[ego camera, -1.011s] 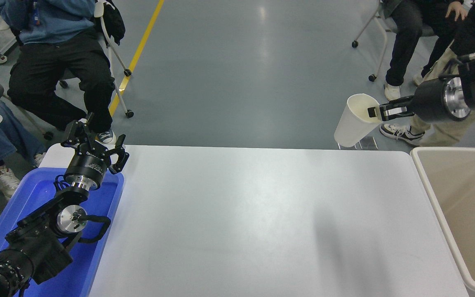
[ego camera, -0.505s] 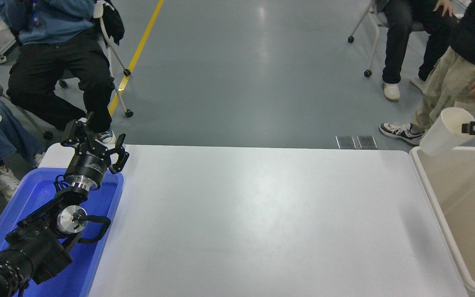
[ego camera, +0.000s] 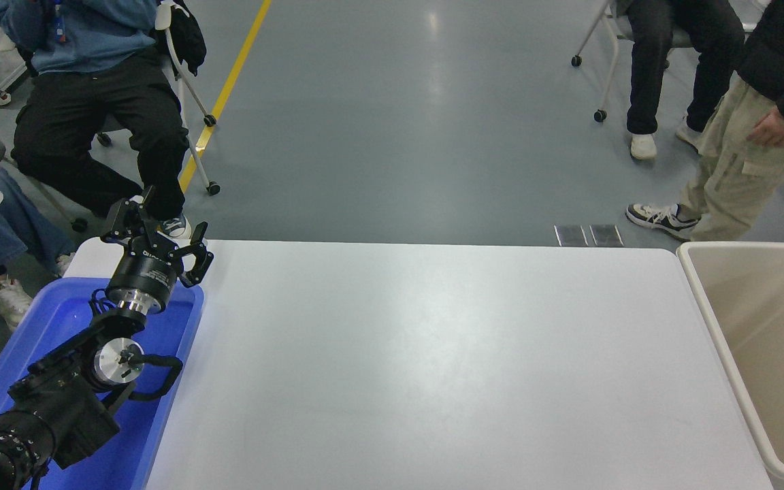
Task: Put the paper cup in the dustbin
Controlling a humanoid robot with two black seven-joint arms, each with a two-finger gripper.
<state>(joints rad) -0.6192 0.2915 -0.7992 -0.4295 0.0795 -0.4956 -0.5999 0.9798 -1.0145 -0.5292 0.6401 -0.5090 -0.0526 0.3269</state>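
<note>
Right gripper has left view; dustbin [ego camera: 708,307] and a sliver of the paper cup remain.

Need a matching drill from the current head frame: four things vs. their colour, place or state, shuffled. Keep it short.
Things:
1. dustbin
2. tray
3. left hand
4. floor line

Descriptions:
a. black, open, parked over the tray's far end
b. yellow, on the floor beyond the table, upper left
c. beige, at the table's right end
d. blue, at the table's left end, under the left arm

Pairs: 1-c, 2-d, 3-a, 4-b
</note>
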